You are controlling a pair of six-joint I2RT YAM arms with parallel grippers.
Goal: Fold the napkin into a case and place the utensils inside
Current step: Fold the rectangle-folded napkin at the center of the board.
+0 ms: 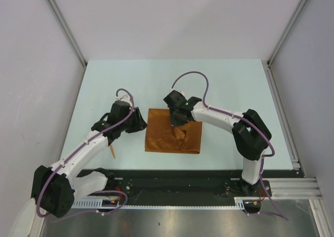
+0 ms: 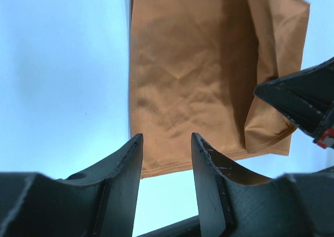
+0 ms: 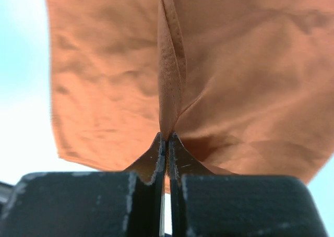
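The soft, rust-orange cloth napkin (image 1: pixel 160 138) lies partly folded at the middle of the pale blue desk (image 1: pixel 224 85). The right jaws are pinched tight on a raised pleat over its far half. The left jaws stand apart and empty, just beside its left edge.

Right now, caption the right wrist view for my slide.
Closed right end effector pinching a raised fold of the thin rust-orange cloth napkin.

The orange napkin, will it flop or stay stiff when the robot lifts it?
Probably floppy: the napkin bunches into a ridge where the right gripper pinches it. Likely thin and light, given its soft wrinkles. Pushed, it would probably crumple rather than slide.
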